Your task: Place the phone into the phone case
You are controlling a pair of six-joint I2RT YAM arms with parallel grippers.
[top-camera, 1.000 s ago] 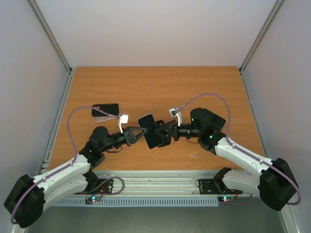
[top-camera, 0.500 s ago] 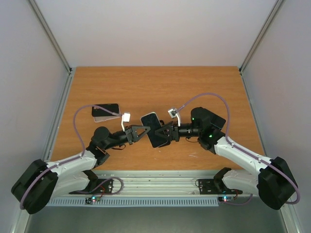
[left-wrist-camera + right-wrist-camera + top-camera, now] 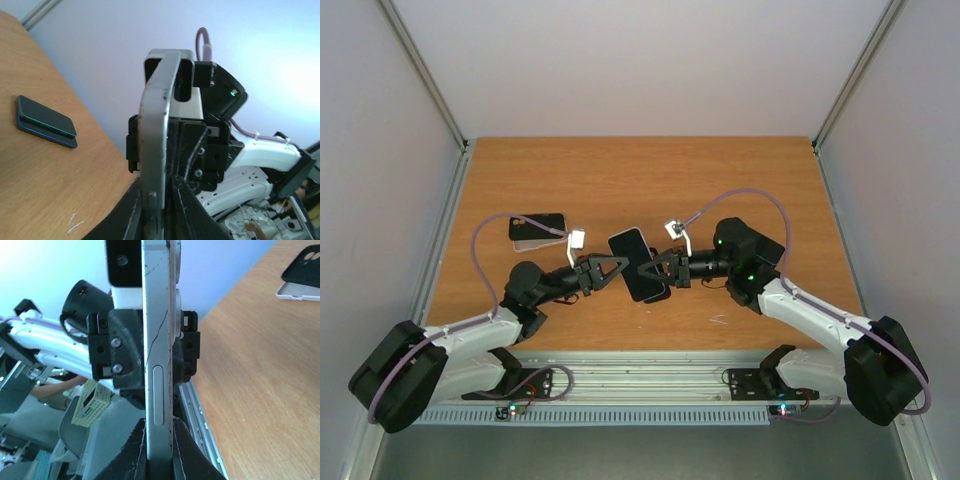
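Note:
The phone (image 3: 636, 264), dark-faced with a silver edge, hangs above the table's middle between both arms. My left gripper (image 3: 619, 266) is shut on its left end, and the left wrist view shows the silver edge (image 3: 157, 125) clamped between the fingers (image 3: 157, 188). From the other side my right gripper (image 3: 661, 270) is shut on the phone too, its fingers (image 3: 159, 422) pressed on both faces of the phone (image 3: 157, 315). The black phone case (image 3: 538, 226) lies on a pale slab at the left of the table, apart from both grippers. It also shows in the right wrist view (image 3: 302, 271).
A dark flat slab (image 3: 46, 129) lies on the wooden table (image 3: 740, 170) under the held phone, peeking out in the top view (image 3: 661, 293). The left arm's purple cable (image 3: 483, 240) loops beside the case. Metal frame rails (image 3: 430, 270) line the table's sides.
My right gripper has closed on the phone's right end, having stood open around it a second ago. The left gripper kept its grip and carried the phone slightly up.

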